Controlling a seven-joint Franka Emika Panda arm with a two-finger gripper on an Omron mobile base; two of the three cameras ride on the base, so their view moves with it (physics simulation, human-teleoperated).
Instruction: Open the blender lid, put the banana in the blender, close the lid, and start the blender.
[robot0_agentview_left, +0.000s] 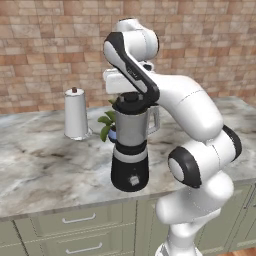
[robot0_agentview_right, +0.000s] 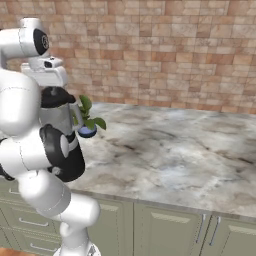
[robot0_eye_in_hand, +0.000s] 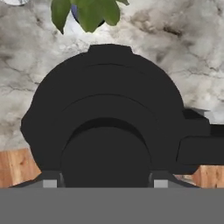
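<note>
Place: a rendered home kitchen.
Tabletop: a grey-veined marble tabletop (robot0_agentview_left: 45, 165) ran wall to wall and carried the blender (robot0_agentview_left: 131, 150).
Wall: a red-brown brick wall (robot0_agentview_left: 45, 45) rose straight behind the blender.
Cabinets: pale green drawers (robot0_agentview_left: 75, 222) with metal bar handles sat below the blender; matching cabinet doors (robot0_agentview_right: 165, 230) continued to its right.
Appliance: the blender, grey jar on a black base with a front knob, stood near the tabletop's front edge.
Roll: a white upright roll (robot0_agentview_left: 76, 115) stood left of the blender.
Plant: a small leafy potted plant (robot0_agentview_right: 87, 120) stood just behind the blender.
Floor: wood-toned floor (robot0_eye_in_hand: 17, 166) showed below the blender, past the tabletop's edge.
</note>
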